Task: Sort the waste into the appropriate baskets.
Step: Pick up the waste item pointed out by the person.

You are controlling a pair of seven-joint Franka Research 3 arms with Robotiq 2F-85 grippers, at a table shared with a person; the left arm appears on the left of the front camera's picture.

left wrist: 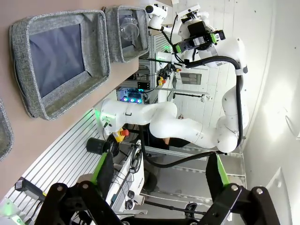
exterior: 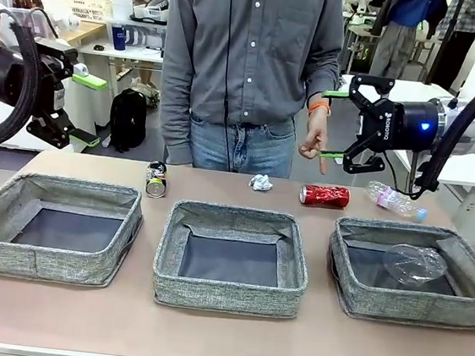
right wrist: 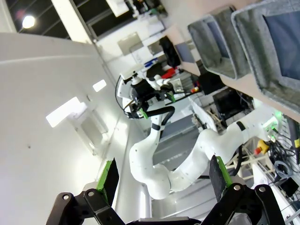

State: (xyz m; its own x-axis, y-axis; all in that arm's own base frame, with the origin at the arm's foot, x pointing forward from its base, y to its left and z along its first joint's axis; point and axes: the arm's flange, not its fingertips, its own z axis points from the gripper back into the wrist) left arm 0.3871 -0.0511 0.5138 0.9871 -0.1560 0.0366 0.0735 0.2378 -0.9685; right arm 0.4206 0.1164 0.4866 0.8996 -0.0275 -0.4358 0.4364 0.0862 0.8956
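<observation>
Looking across the table, I see my left gripper (exterior: 96,113) raised at the far left, jaws wide open and empty, well apart from the waste. My right gripper (exterior: 325,123) is also wide open and holds nothing. In the front view the red can (exterior: 325,196) lies on its side under it, beyond the baskets. The paper ball (exterior: 260,182) and the dark can (exterior: 157,178) lie further left, a clear bottle (exterior: 392,199) further right. A clear plastic container rests inside the right basket (exterior: 352,302). The person's hand (exterior: 314,139) hangs beside my right gripper.
</observation>
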